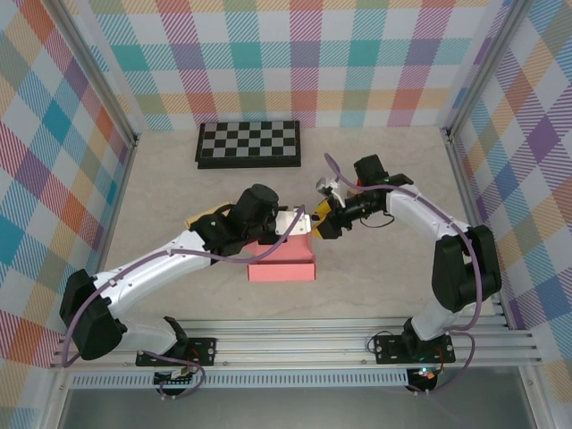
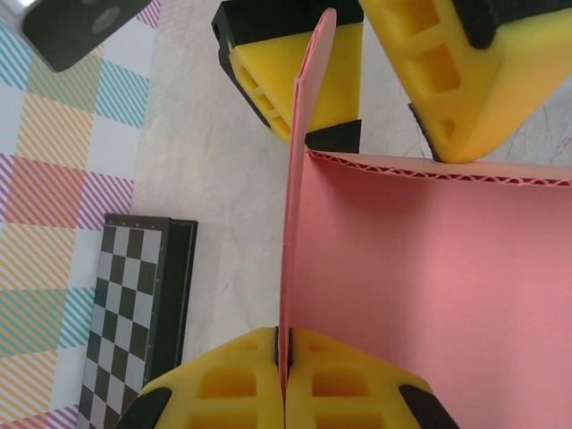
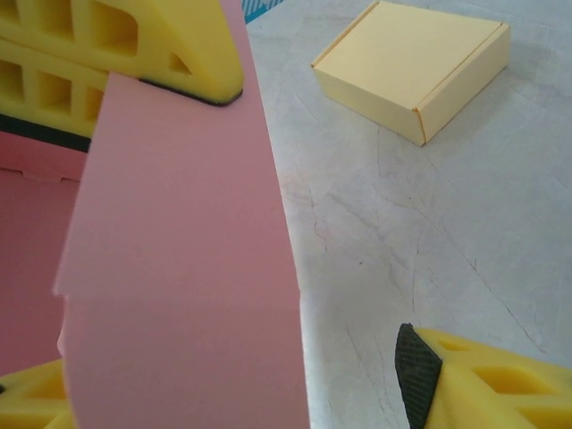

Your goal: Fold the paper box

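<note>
While the left gripper [image 2: 284, 347] is clamped tight on the near edge of the pink flap [image 3: 179, 268], the right gripper [image 2: 375, 134] stands part open at the flap's far end. One finger [image 2: 259, 85] is just behind the sheet and the other finger [image 2: 456, 80] is well off it, so it holds nothing. Whether the nearer one touches the card, I cannot tell.

The box [image 1: 281, 265] is held up above the table [image 3: 429, 232] between the arms, only partly formed. Its flap stands upright and meets the panel [image 2: 429, 286] at a right angle.

The step in hand looks like passing the box from the left gripper to the right. To do it well, the right gripper should centre the sheet between its fingers before closing, and take it flat rather than by the corner. The left gripper should then let go only once the right one has a firm hold. The box looks light and may swing in the grip, so moves should be slow, not sudden. The yellow box [image 3: 411, 67] and chessboard [image 1: 248, 143] lie well apart and should not interfere.
</note>
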